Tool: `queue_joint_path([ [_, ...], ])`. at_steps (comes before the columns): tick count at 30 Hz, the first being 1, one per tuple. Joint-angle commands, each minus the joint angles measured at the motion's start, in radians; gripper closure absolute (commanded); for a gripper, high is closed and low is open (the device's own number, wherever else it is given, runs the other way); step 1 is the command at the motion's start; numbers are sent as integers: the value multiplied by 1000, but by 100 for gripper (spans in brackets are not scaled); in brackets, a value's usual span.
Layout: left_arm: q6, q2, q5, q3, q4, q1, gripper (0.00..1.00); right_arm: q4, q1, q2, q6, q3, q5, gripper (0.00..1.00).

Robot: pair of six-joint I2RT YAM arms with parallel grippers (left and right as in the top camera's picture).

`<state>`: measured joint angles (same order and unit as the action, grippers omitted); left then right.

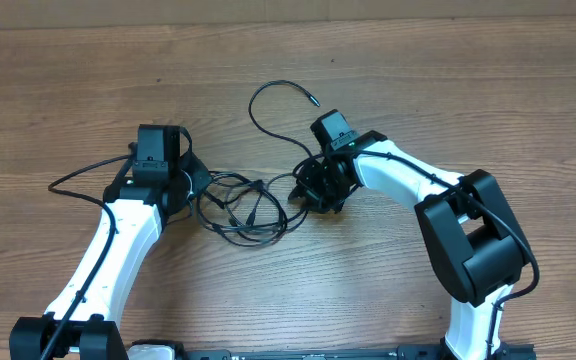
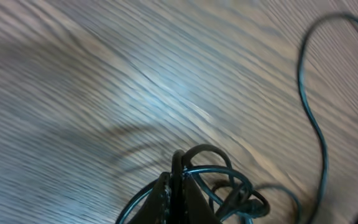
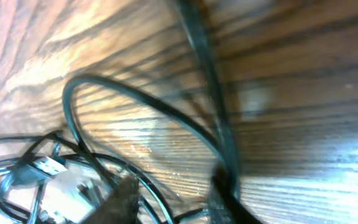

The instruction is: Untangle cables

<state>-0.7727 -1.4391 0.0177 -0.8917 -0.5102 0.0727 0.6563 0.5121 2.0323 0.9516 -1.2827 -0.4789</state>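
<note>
Highest under the overhead camera, the right arm (image 1: 473,235) bends in from the lower right of the frame, and its right gripper (image 1: 320,192) points down at the table (image 1: 488,90) just right of centre. The cables (image 1: 243,210) lie as a black tangle at the middle of the frame, between the two grippers. One strand loops upward from the tangle and ends in a small plug (image 1: 314,101) in the upper middle. The left gripper (image 1: 192,180) sits at the tangle's left edge.

From the left wrist, the left gripper (image 2: 176,194) fills the bottom centre, its fingers (image 2: 161,196) pressed together with a cord of the cables (image 2: 210,171) rising from between them, so it is clamped on the bundle. Another strand curves down the right side of the frame.

From the right wrist, the right gripper (image 3: 173,196) is at the bottom centre with its fingers (image 3: 124,198) apart and bare wood visible between them. One blurred cord of the cables (image 3: 135,102) runs down against the right-hand finger, but nothing is pinched. More loops and a pale connector (image 3: 61,180) lie at the lower left.
</note>
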Motion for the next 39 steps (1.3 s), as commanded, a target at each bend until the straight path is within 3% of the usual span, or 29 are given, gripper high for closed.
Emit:
queue_joint_path([
  [1,-109,-32,-122,-13,-2,3,96,-7,12,-27,-21,-12,-35,63],
  [6,-164,-113,-91,-13,-6,3,96,-89,51,-27,-20,-11,-66,63],
  [9,-170,-164,-34,-13,-11,3,96,-140,74,-27,-18,-11,-65,51],
  [11,-169,-188,-12,-13,-18,3,96,-172,85,-27,-18,-11,-66,50],
  [15,-166,-208,-6,-13,-20,3,96,-225,96,-27,-18,-12,-66,51],
  [20,-127,-208,11,-13,-25,3,96,-254,96,-27,-19,-11,-72,60],
  [27,-127,-208,28,-13,-82,5,96,-356,103,-27,-22,-11,-128,58],
  [39,-232,-208,-45,-13,-148,6,96,-282,154,-27,-3,-10,120,64],
])
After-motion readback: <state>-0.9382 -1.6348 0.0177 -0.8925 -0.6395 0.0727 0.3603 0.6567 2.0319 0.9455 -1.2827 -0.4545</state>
